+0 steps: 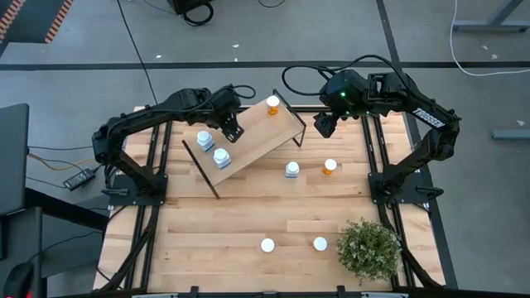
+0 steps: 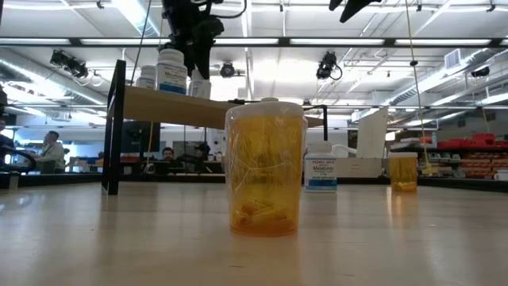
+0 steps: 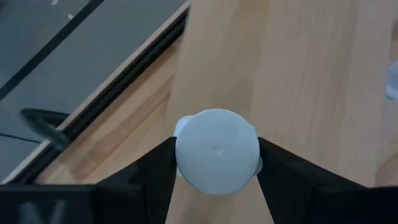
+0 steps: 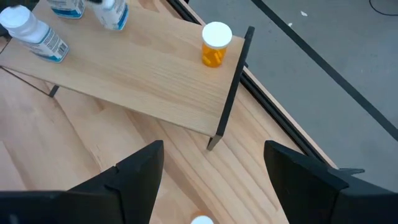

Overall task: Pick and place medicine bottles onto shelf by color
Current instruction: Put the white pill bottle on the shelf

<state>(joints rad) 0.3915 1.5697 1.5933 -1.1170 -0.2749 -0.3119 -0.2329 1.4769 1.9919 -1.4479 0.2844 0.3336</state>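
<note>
While the left gripper [image 3: 216, 163] clasps a white bottle [image 3: 216, 151] over the shelf [image 1: 257, 139], the right gripper [image 4: 214, 171] hangs with jaws apart near the shelf's orange bottle [image 4: 215, 45].

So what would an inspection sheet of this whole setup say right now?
Surface: light wooden tabletop, tidy.
Job's things: slanted light-wood shelf on a black frame carries one orange bottle and two white bottles; four more bottles stand on the tabletop.
Clutter: green potted plant.
Grippers: left gripper clamps a third white bottle by its cap at the shelf; right gripper open, empty, off the shelf's end.
Cables: black cables on the grey floor.
Surroundings: people seated at desks.
</note>
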